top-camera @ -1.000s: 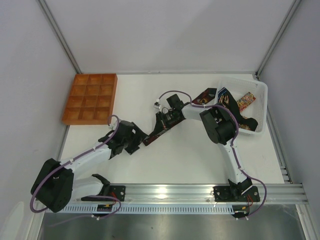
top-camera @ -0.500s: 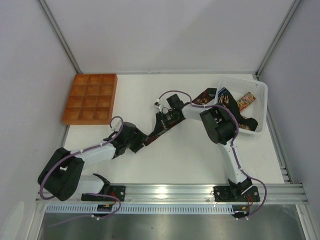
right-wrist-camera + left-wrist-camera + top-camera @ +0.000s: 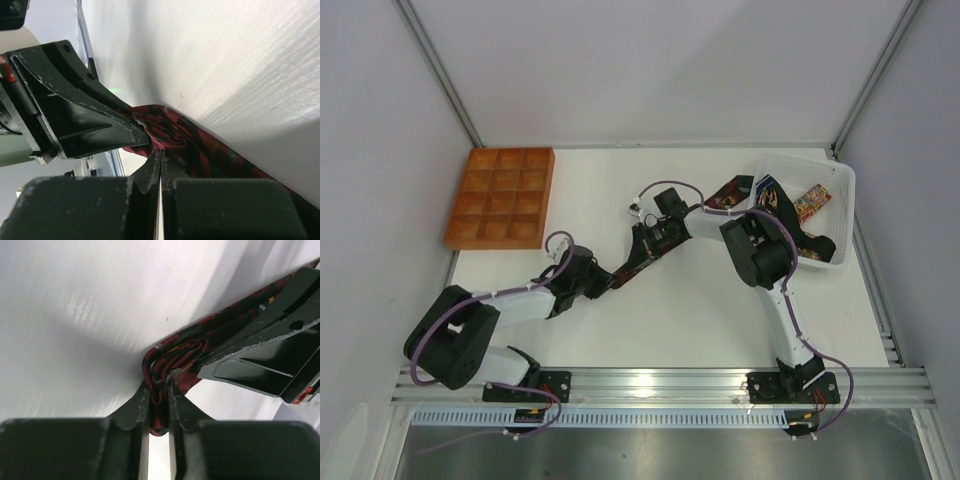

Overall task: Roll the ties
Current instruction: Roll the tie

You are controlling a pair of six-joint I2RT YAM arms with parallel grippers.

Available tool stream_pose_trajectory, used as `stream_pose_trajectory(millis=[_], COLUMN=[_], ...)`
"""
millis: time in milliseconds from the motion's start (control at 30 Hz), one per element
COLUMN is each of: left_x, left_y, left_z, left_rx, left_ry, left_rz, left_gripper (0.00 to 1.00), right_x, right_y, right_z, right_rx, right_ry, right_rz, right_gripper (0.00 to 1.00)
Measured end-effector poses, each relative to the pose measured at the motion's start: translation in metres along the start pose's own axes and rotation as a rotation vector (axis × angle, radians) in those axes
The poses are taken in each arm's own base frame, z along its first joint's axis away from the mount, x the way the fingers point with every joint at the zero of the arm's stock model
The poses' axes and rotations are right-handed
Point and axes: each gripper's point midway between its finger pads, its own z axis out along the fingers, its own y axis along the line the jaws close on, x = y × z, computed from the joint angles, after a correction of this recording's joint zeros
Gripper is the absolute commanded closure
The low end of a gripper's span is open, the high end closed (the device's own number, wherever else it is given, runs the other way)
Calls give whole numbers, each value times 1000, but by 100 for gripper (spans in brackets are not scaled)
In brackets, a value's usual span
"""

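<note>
A dark red and black tie (image 3: 628, 268) is found near the middle of the white surface (image 3: 700, 310), pinched from two sides. In the top view the left hand (image 3: 605, 282) is seen at the tie's lower left and the right hand (image 3: 638, 258) at its upper right, the two nearly touching. Finger state cannot be read there, as everything is too small. It is given by the left wrist view, where the left hand's fingers (image 3: 142, 400) are clamped on a fold of the tie (image 3: 172, 352). A bunched, partly coiled end is seen just past the tips, and the right hand's black body (image 3: 260, 365) is laid against the fabric at the right. In the right wrist view the right hand (image 3: 160, 152) is also closed, its tips almost together with red fabric caught between them. There the tie (image 3: 200, 147) is seen running off to the lower right along the surface, and the left hand (image 3: 90, 120) is shown touching the bunched end. The rest is taken in by the top view only. An orange tray (image 3: 546, 195) is seen at the far left, well apart from the hands. A white basket (image 3: 846, 215) at the far right is seen with more ties (image 3: 810, 203) in it. A maroon strip (image 3: 730, 192) is seen just left of the basket, partly hidden by the right arm. Whether it belongs to the held tie cannot be told.
</note>
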Motion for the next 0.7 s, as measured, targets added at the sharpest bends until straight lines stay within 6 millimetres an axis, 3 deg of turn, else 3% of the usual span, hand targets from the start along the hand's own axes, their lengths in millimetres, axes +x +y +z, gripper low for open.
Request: stream_pose_trajectory(millis=[100, 367, 533, 700], left_x=[0, -2, -8, -4], left_y=[-1, 18, 33, 57], left_z=[-1, -26, -56, -70], left_rx=[6, -64, -117, -206], left_ry=[0, -9, -37, -20], left_rz=[19, 75, 97, 114], left_gripper=[100, 100, 100, 100], right_x=[1, 12, 19, 35], right_y=[-1, 16, 31, 36], right_z=[3, 16, 36, 57], right_rx=[14, 207, 300, 359], right_ry=[-1, -40, -44, -16], right_rz=[14, -1, -74, -113], right_gripper=[100, 100, 100, 100])
